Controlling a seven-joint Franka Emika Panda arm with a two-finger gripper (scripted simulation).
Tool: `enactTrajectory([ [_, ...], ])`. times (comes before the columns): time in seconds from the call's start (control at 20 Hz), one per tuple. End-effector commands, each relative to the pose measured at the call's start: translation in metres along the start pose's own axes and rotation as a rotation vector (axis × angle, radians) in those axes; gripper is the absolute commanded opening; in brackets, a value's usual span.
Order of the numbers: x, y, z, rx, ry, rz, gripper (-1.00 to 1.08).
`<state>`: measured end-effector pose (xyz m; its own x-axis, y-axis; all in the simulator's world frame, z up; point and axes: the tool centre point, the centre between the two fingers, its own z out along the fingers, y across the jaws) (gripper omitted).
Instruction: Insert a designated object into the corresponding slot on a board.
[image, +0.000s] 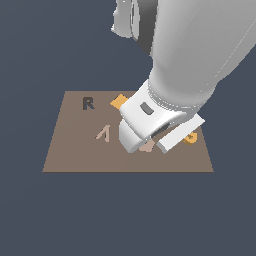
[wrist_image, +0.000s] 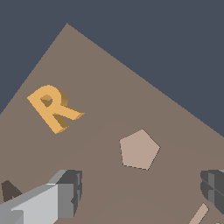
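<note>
Flat slate-blue ground, brown board (image: 60, 155); my claw (wrist_image: 140, 192) spread empty above the pink pentagon (wrist_image: 139, 149); orange R (wrist_image: 53, 108) lies loose nearby: recentre over it, align fingers, then descend.

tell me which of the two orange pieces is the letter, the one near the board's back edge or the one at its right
The orange R block at the exterior view's right; the other, the orange diamond, is flat and four-cornered.
</note>
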<state>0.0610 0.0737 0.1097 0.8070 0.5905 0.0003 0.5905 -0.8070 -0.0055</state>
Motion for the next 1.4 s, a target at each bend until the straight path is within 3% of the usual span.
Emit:
enactTrajectory([
  [0.0,0.014,-0.013,0.010,0.000,0.000,-0.117,1.00],
  [0.35,0.041,-0.049,0.035,-0.002,0.000,-0.392,1.00],
  [0.7,0.052,-0.077,0.052,-0.004,-0.001,-0.576,1.00],
  [1.0,0.054,-0.090,0.059,-0.005,-0.002,-0.657,1.00],
  [1.35,0.054,-0.092,0.061,-0.005,-0.002,-0.666,1.00],
])
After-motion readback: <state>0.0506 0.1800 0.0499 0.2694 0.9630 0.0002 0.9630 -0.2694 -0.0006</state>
